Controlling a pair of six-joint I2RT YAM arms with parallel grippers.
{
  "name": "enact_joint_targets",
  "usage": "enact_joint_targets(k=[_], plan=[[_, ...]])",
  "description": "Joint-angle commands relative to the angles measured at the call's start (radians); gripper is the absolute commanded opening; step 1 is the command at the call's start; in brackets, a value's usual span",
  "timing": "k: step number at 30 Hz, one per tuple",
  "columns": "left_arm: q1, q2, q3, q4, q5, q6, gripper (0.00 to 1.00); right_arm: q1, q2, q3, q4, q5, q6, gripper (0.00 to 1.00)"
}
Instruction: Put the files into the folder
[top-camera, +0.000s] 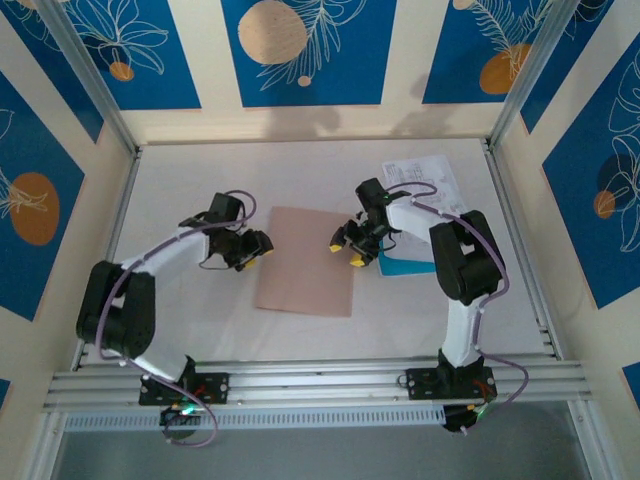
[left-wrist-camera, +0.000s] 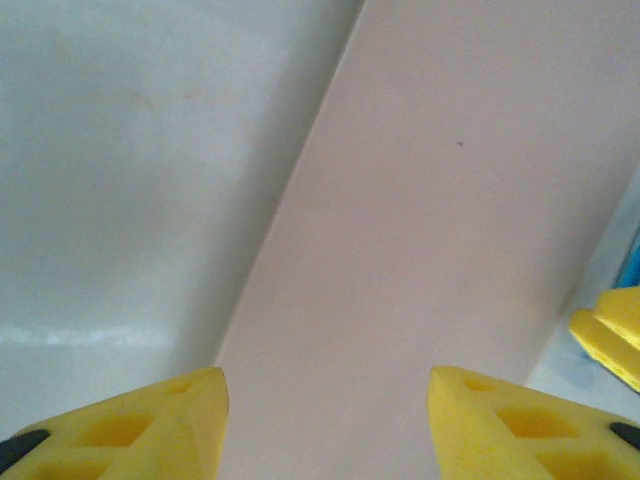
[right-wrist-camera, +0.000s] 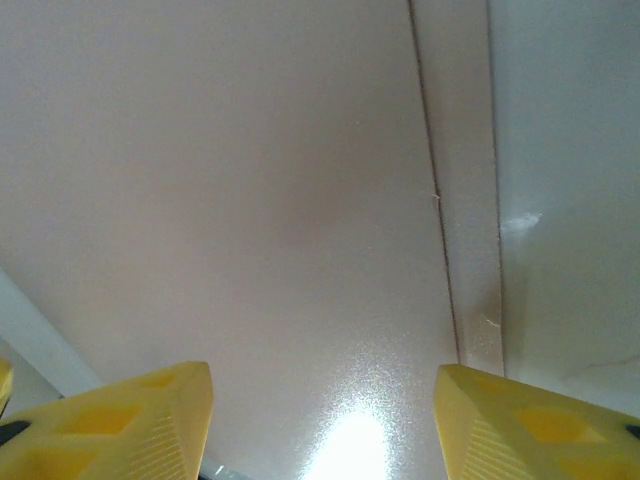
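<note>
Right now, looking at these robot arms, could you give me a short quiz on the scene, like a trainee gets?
1. True or false: the printed sheets already lie inside the folder.
2. What colour is the plain sheet under the right arm? A cyan, B red, C green.
3. Fill in: the left gripper and right gripper have their jaws ____.
Key: 1 false; 2 A; 3 open.

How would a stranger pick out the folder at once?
Look at the white table inside the blue-patterned walls. At its centre lies the folder, flat. It is plain pinkish-tan, unlike the white printed sheets and cyan sheet to its right.
</note>
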Motion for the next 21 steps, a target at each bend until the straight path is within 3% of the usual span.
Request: enact_joint_targets(k=[1,13,17,21], plan=[[-0.037,-0.084,-0.06,-0.051,-0.022,-0.132,0.55,0.013,0.023,0.028,-0.043,0.017,-0.018,0.61],[-0.257,-0.411,-0.302,0.027,-0.118,-0.593,0.58,0.051,0.048,0.024,-0.07,0.09,-0.047,0.6],[-0.321,-0.455,-0.373,0.085,-0.168,-0.702,0.6,0.066,0.047,0.021,-0.089,0.124,-0.059,0.6],[-0.392,-0.448,-0.462,0.245,-0.226,-0.836,0.61,0.075,0.041,0.006,-0.099,0.15,-0.072,0.6]])
